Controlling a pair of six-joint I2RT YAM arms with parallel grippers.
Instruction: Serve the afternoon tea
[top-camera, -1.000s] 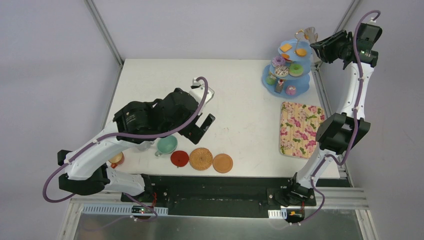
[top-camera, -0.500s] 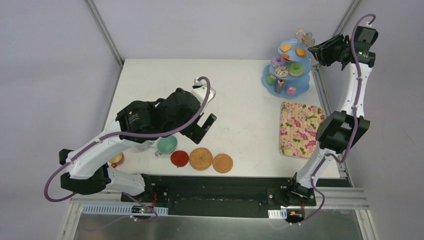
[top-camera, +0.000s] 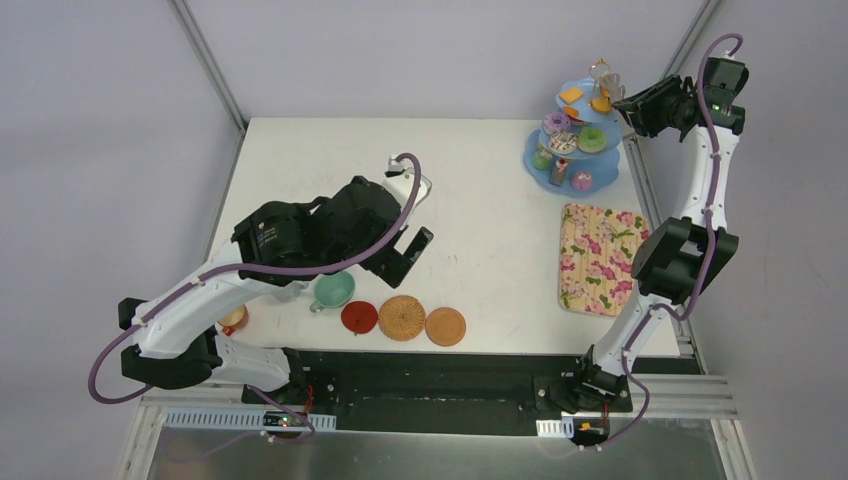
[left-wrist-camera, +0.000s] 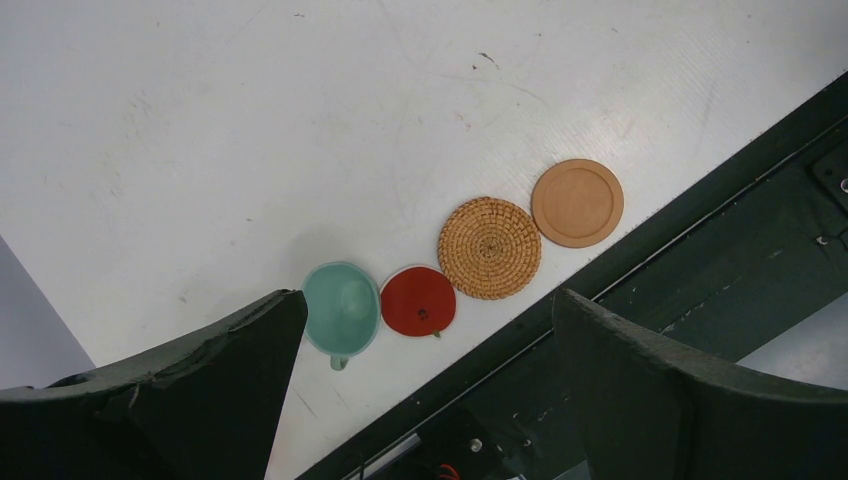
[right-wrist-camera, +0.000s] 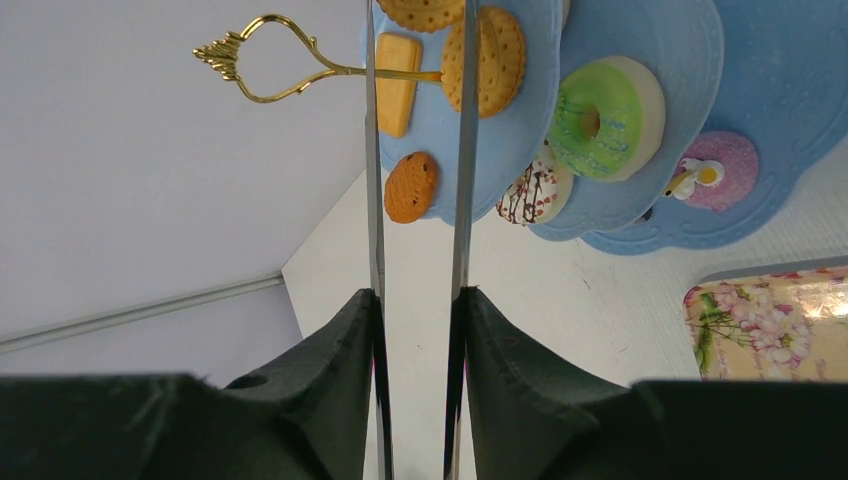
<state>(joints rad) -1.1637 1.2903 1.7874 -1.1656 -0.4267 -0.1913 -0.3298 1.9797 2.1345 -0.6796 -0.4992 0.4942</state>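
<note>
As the right gripper (right-wrist-camera: 418, 300) stands: pressed together on the tongs (right-wrist-camera: 372, 200), pinching both blades near their back end. The blades run out ahead of it to the top tier of the stand (right-wrist-camera: 700, 60).
Tongs' tips: beyond the edge of the right wrist view, so I cannot tell whether they grip anything. A rectangular biscuit (right-wrist-camera: 398, 70) lies between the blades and a round biscuit (right-wrist-camera: 500, 60) is crossed by one of them.
Donuts: a green donut (right-wrist-camera: 590, 115), a chocolate-drizzled donut (right-wrist-camera: 535, 190) and a pink donut (right-wrist-camera: 715, 170) sit on the lower tiers, ahead of the right gripper.
Floral tray (right-wrist-camera: 770, 320): on the counter (left-wrist-camera: 200, 120), just beside the stand's foot.
Left gripper (left-wrist-camera: 425, 300): spread wide, holding nothing, hanging above the middle of the counter.
Under the left gripper: the mint cup (left-wrist-camera: 342, 308) stands on the bare counter, touching or just beside the red coaster (left-wrist-camera: 418, 301). The woven coaster (left-wrist-camera: 489, 247) and the tan coaster (left-wrist-camera: 577, 202) carry on the row away from the cup, and all three are bare.
Orange cup (top-camera: 232, 318): behind the left gripper, half hidden by its arm and on no coaster.
Progress, as I judge it: early. The tongs are in hand at the stand and the coasters lie in a row.
Left to do: cups onto coasters, and treats lifted off the stand.
Writing: none that can be read.
</note>
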